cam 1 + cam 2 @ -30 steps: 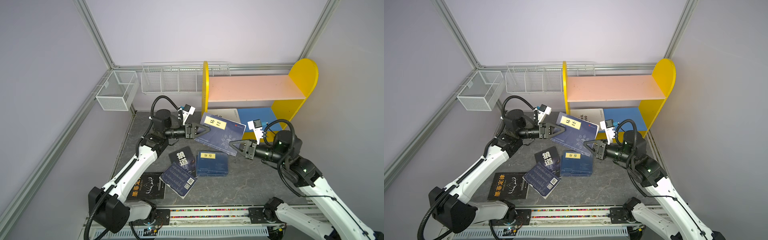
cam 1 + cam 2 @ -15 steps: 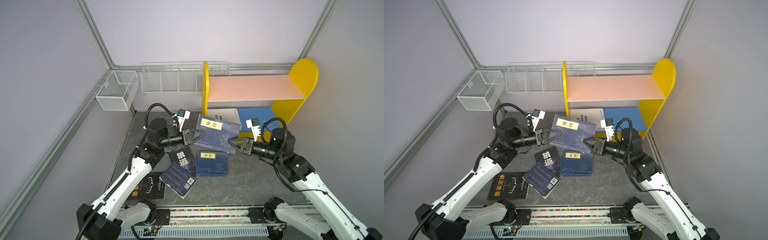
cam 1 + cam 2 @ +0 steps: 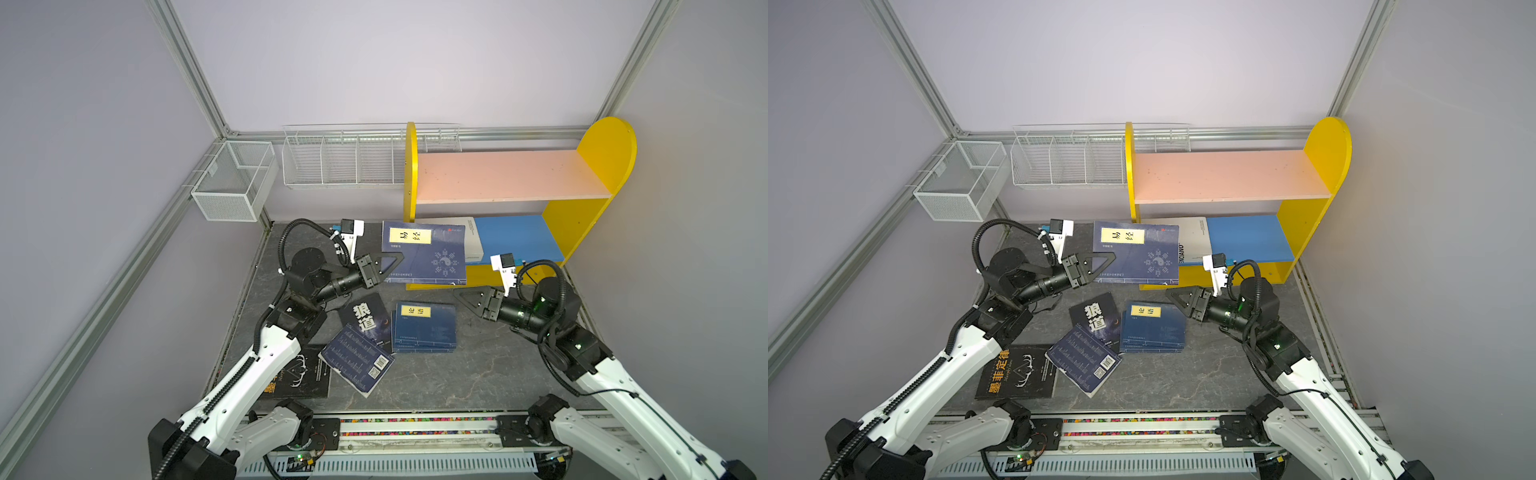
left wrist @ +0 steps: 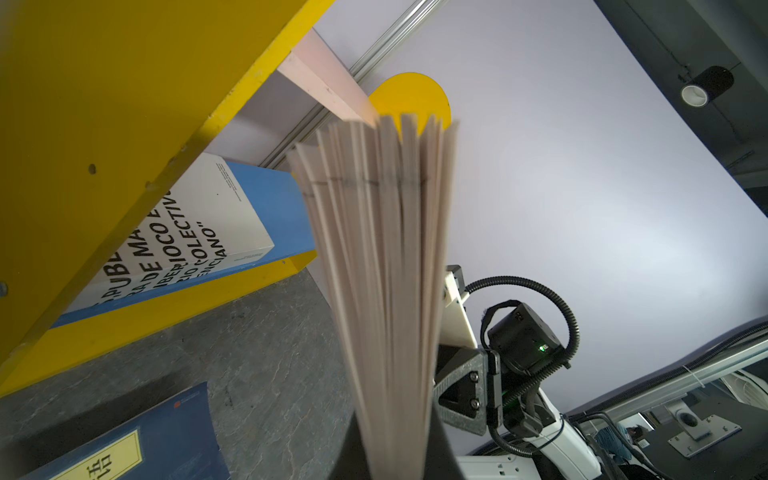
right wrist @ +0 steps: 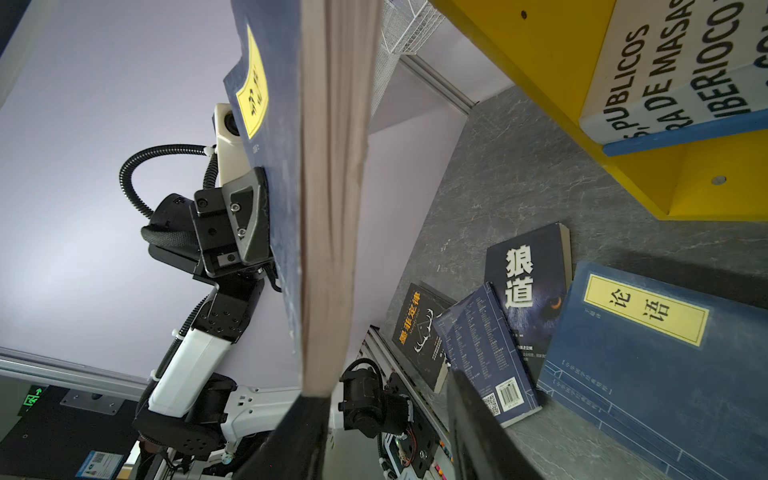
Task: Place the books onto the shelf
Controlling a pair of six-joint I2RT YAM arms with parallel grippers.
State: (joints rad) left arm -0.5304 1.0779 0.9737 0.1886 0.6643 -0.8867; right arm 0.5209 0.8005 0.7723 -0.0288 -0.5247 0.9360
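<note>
Far left on the bench (image 3: 478,374), a black book with an orange title (image 3: 1017,372) is laid flat, partly hidden by the left arm. Next over, the left claw (image 3: 390,264) is pinched tight on the edge of a navy book with a yellow label (image 3: 424,257). That one's held up off the bench, just in front of the shelf's left yellow side, and its pages are seen fanned out in the left wrist view. Below it, three more are scattered on the bench: a navy one showing a barcode (image 3: 357,363), overlapped onto a black one with white characters (image 3: 365,318), then a navy one with a yellow label (image 3: 424,328). The right claw (image 3: 463,297) is spread open with nothing gripped, its tip close to the held book's corner. On the shelf (image 3: 498,174), a white book (image 3: 1192,241) is already laid on the blue lower board.
</note>
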